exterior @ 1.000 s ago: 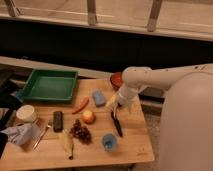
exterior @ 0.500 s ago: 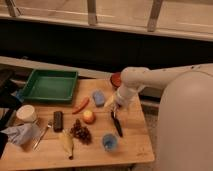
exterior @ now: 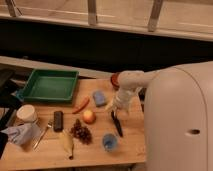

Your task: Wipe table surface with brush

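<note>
The table surface [exterior: 135, 142] is a light tan plank tabletop. The brush [exterior: 117, 125] has a slim black handle and lies angled at the table's right middle, its far end under my gripper. My gripper [exterior: 117, 108] hangs from the white arm [exterior: 131, 82] and sits right at the brush's upper end, low over the table. It is open and does not grip the handle.
A green tray [exterior: 31, 93] stands at the back left. On the table are a blue sponge [exterior: 99, 98], a red pepper [exterior: 81, 105], an apple [exterior: 89, 116], grapes [exterior: 81, 132], a banana [exterior: 67, 143], a blue cup [exterior: 110, 142], a black block [exterior: 58, 120], a white cup [exterior: 26, 113], a cloth [exterior: 20, 134] and a red bowl [exterior: 114, 80].
The arm's wrist has shifted slightly downward. The brush lies in the same place.
</note>
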`<state>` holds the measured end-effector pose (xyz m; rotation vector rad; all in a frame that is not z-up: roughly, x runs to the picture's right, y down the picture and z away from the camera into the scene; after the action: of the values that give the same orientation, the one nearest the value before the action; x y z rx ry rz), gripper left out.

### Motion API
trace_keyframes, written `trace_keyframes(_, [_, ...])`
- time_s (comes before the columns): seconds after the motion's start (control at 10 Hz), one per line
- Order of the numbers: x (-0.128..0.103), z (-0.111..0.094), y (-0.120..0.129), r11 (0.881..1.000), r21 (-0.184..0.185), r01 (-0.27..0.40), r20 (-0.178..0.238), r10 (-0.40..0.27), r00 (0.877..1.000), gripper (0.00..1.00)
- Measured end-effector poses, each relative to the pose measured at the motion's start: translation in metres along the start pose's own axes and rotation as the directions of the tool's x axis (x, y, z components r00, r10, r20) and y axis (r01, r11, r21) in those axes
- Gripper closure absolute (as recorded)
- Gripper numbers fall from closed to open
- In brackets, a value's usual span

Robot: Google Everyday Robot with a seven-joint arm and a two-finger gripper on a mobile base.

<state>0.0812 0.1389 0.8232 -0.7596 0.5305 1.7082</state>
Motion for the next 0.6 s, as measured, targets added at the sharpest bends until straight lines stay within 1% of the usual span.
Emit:
trace_keyframes(0.2, [-0.006, 0.015, -0.001, 1.0, 0.02, -0.006, -0.019, 0.006, 1.0, 0.2])
trace_keyframes(0.4, [-0.012, 0.04, -0.002, 0.999, 0.033, -0.016, -0.051, 0.018, 0.999, 0.2])
trace_keyframes(0.5, [-0.013, 0.048, -0.003, 0.999, 0.035, -0.021, -0.059, 0.023, 0.998, 0.22])
trace_keyframes(0.6, [-0.013, 0.056, -0.001, 0.999, 0.041, -0.02, -0.068, 0.023, 0.997, 0.33])
